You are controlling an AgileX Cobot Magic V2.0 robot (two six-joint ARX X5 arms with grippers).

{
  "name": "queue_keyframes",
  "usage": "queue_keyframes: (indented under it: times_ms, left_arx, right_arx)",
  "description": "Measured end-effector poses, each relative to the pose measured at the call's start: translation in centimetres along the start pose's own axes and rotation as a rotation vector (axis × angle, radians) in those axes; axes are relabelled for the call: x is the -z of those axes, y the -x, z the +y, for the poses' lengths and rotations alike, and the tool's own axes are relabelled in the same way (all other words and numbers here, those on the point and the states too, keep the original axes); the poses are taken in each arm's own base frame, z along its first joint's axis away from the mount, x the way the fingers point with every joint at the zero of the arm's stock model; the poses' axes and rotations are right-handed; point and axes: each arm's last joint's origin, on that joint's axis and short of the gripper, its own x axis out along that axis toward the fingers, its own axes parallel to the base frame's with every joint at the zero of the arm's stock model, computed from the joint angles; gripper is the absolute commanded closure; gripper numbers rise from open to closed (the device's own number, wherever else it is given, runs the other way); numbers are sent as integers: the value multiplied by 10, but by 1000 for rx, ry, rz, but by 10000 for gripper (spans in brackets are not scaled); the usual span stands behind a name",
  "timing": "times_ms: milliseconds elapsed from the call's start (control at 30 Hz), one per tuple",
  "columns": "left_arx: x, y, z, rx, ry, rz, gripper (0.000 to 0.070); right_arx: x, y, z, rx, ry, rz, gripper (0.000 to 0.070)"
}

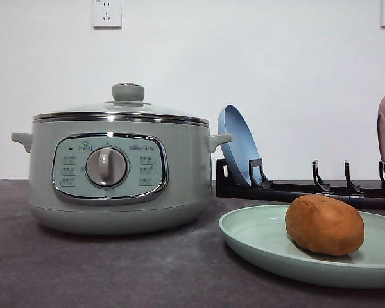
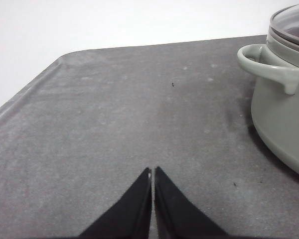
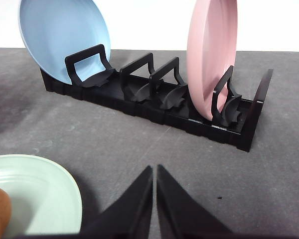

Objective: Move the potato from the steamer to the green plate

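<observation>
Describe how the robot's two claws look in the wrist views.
The left claw has two matte black fingers, flat and wedge-shaped, broad at the base and tapering to sharp points. The right claw looks identical: plain black tapered fingers. No cables, markings or pads are visible on either.

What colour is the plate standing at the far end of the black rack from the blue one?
Pink plate, clearest in the right wrist view.

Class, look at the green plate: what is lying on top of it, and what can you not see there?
The potato rests on the green plate, near its middle, uncovered. The plate surface beneath the potato is hidden, and the plate's right edge runs out of frame.
</observation>
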Motion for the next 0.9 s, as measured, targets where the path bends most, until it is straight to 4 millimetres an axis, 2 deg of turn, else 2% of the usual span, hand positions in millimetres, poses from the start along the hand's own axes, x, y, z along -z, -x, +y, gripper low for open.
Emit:
queue_keyframes:
  times_ms: [900]
  left_arx:
    - [0,0,0,0,0,0,700]
  right_arx:
    - [0,0,0,0,0,0,700]
